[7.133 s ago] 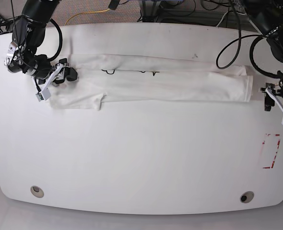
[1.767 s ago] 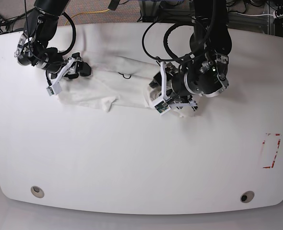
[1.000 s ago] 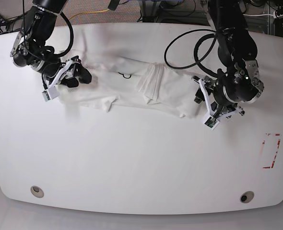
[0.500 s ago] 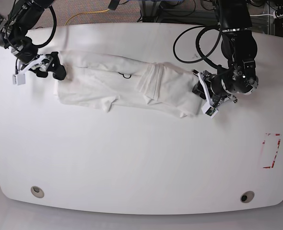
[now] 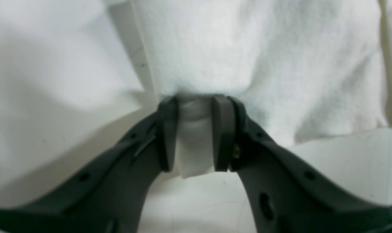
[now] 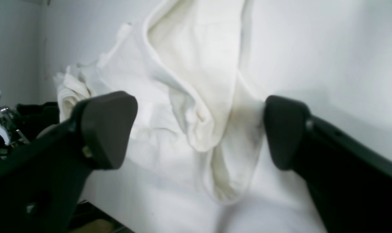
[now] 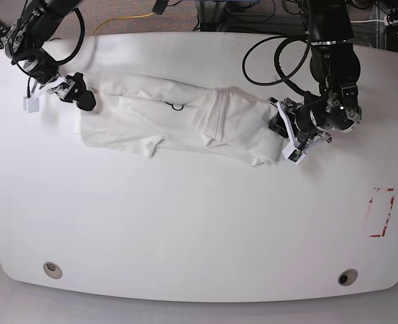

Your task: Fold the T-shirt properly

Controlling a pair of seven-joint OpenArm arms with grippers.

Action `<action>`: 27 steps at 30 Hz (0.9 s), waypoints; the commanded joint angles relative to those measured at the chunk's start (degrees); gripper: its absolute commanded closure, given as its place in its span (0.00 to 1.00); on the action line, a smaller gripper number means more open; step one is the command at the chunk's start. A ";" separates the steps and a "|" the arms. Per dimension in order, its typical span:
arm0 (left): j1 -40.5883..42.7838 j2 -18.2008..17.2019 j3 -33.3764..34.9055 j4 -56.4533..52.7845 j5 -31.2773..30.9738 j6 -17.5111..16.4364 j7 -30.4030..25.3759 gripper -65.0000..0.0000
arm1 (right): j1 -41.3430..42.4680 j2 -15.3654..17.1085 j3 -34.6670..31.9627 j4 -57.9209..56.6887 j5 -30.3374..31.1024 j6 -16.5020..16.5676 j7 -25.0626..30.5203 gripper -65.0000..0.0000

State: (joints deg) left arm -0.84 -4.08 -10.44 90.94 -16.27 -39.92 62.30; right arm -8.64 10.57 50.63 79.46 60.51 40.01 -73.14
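With the T-shirt (image 7: 185,121) lying crumpled across the far side of the table (image 7: 199,223), its doubled edge is now being clamped by the left gripper (image 5: 193,132), while the right gripper (image 6: 199,129) is being held spread wide, released from the cloth, so the fold is being re-gripped.
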 commanded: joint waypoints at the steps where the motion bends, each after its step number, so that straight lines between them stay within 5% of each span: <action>1: -0.78 0.08 0.11 1.24 -0.56 -0.08 -0.11 0.75 | 0.78 0.38 -2.94 0.58 -0.25 -0.01 -0.57 0.13; 9: -0.78 2.89 0.19 0.80 -0.04 -0.08 -0.11 0.75 | 1.22 0.47 -8.04 0.58 -0.25 -0.01 3.74 0.62; 13: -0.78 3.68 0.19 -0.34 -0.04 -0.08 -0.11 0.75 | 1.39 0.90 -8.21 1.73 -0.25 -1.72 3.91 1.00; 17: -0.78 5.79 0.11 -2.10 -0.21 -0.08 -0.11 0.75 | 0.34 1.96 -8.21 9.55 -0.16 -5.15 3.65 1.00; 27: -0.78 10.98 0.19 -3.16 -0.12 -0.08 -0.11 0.75 | -3.80 1.96 -8.39 30.39 0.19 -5.59 1.45 1.00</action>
State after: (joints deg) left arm -1.13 6.35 -10.35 87.31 -16.95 -39.92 61.23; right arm -12.73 11.88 42.00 106.56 59.02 34.11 -72.31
